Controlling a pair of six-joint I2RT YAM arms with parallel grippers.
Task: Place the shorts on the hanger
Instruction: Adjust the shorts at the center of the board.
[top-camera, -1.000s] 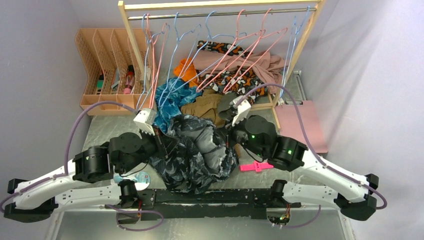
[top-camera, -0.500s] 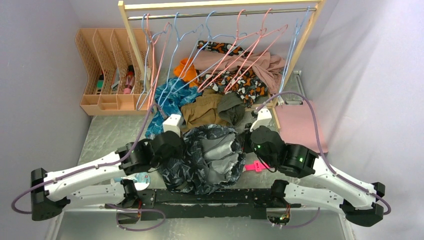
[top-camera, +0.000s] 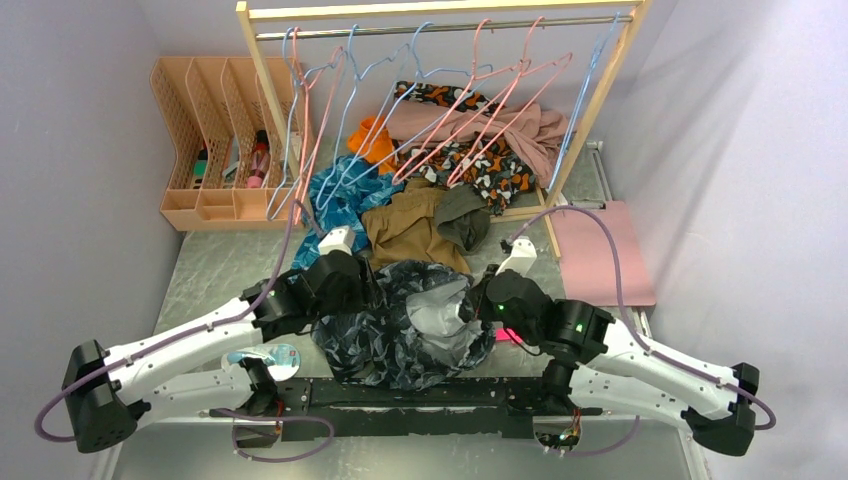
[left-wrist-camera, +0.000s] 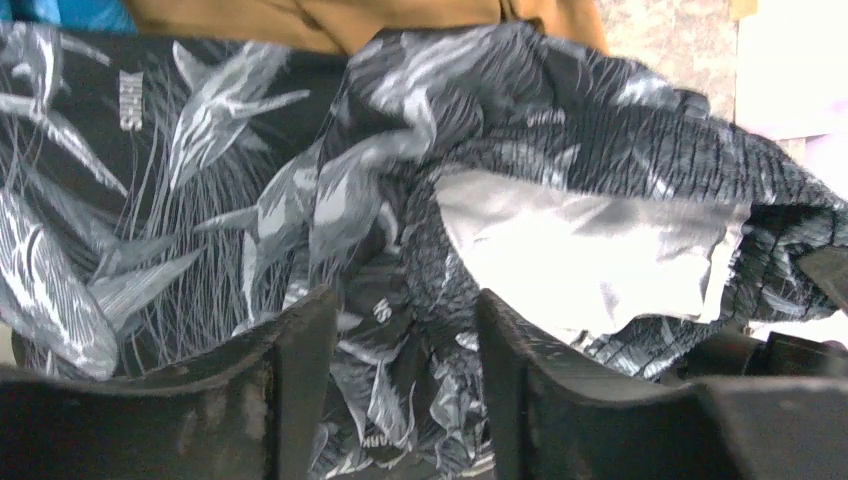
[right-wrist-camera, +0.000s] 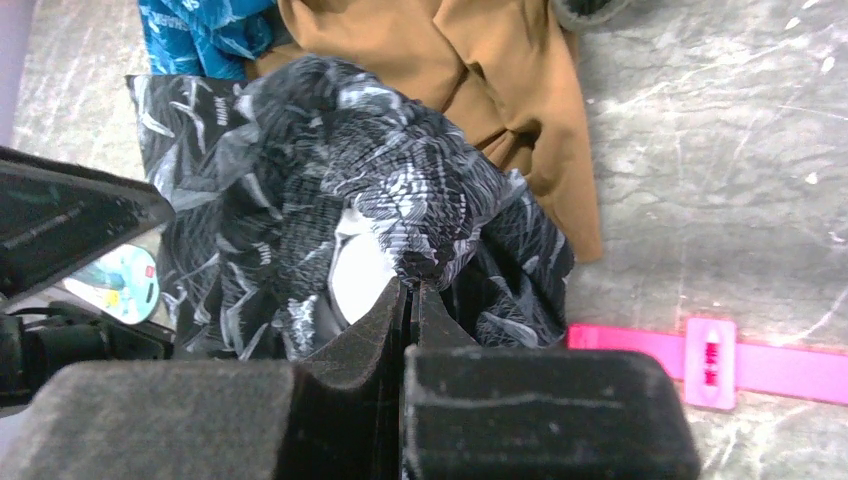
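The shorts (top-camera: 400, 330), dark with a pale feather print, lie bunched on the table between my two arms. My right gripper (top-camera: 480, 300) is shut on a fold of their ribbed waistband (right-wrist-camera: 425, 255), and the pale inner lining shows beside it. At the heap's left side my left gripper (top-camera: 365, 287) is open. Its fingers (left-wrist-camera: 300, 350) stand apart just over the printed fabric (left-wrist-camera: 200, 180) without pinching it. Light-blue wire hangers (top-camera: 291, 100) hang among pink ones on the rail at the back, away from both grippers.
A brown garment (top-camera: 405, 225) and a teal patterned one (top-camera: 335, 195) lie just behind the shorts. More clothes are piled under the wooden rack (top-camera: 440, 10). A peach file organizer (top-camera: 210, 130) stands back left. A pink clip (right-wrist-camera: 710, 365) lies right of the shorts, a disc (top-camera: 270, 357) left.
My left gripper was shut and now stands open, the fabric no longer pinched. Both grippers have come down and nearer, the right one also moving right, and the shorts have bunched into a tighter heap.
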